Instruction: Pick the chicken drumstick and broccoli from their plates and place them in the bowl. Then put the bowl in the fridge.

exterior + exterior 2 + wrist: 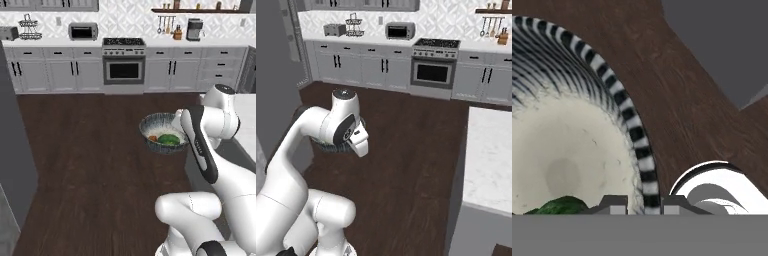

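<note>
The hand (643,206) is closed on the rim of the bowl (161,125). The broccoli (169,140) and the chicken drumstick (153,138) lie inside.

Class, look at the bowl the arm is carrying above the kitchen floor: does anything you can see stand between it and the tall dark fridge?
Nothing visible does. The gripper is shut on the bowl rim, with broccoli inside. Between the bowl and the fridge at the left lies only bare wooden floor.

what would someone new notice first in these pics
The bowl hanging in mid-air above the dark wood floor, its rim pinched in the hand. Inside it lie the green broccoli and the orange chicken drumstick. The white arm curls around it.
</note>
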Motion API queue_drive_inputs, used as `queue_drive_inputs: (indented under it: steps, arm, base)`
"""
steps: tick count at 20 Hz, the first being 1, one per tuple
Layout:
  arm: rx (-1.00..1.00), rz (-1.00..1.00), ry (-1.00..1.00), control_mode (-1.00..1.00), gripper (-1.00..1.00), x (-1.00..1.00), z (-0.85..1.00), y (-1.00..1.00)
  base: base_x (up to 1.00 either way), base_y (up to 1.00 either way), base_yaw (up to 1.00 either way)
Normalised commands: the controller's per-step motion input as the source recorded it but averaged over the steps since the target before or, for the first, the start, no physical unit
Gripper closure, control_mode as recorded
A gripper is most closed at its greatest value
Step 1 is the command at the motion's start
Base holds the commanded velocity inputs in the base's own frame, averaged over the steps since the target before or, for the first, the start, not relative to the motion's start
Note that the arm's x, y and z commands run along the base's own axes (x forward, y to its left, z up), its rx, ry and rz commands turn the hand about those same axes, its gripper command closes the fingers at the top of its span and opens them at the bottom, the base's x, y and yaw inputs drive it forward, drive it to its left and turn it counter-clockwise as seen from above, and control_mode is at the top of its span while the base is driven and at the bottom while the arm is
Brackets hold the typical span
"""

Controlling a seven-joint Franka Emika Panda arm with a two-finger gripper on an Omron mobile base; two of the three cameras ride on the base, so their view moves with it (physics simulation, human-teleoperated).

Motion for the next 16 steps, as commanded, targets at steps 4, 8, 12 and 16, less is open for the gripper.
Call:
queue_drive_inputs:
  steps: [4, 8, 12, 16]
  arm:
    - [0.0, 0.0, 0.0, 1.0, 1.0, 0.0, 0.0, 0.0]
    - [0.0, 0.0, 0.0, 1.0, 1.0, 0.0, 0.0, 0.0]
    - [0.0, 0.0, 0.0, 1.0, 1.0, 0.0, 0.0, 0.0]
    - [0.0, 0.0, 0.0, 1.0, 1.0, 0.0, 0.0, 0.0]
  base:
    - [1.0, 1.0, 0.0]
    - [1.0, 0.89, 0.0]
    - [1.0, -0.07, 0.0]
    - [1.0, -0.43, 0.07]
